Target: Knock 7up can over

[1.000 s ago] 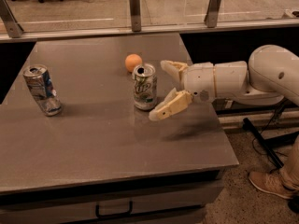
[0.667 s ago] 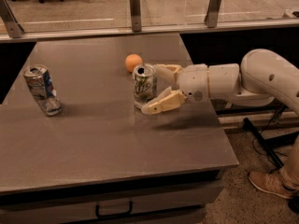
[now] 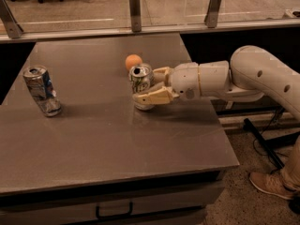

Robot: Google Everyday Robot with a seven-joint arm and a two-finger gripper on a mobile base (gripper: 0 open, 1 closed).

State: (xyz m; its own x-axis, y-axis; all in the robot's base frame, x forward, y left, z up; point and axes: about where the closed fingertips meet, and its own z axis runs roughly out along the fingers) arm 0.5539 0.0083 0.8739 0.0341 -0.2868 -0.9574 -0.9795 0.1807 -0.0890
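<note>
Two cans we log on the table (image 3: 117,144): the 7up can (image 3: 139,78) standing near mid-table, just beside an orange ball (image 3: 133,61), the gripper (image 3: 145,84) straddling it with fingers closing; the other silver can (image 3: 42,90) well apart.

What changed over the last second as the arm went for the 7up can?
The gripper moved left and now sits around the 7up can; whether it grips is unclear. The can still stands in its place. The orange ball and the blue-and-red can on the table stayed put.
</note>
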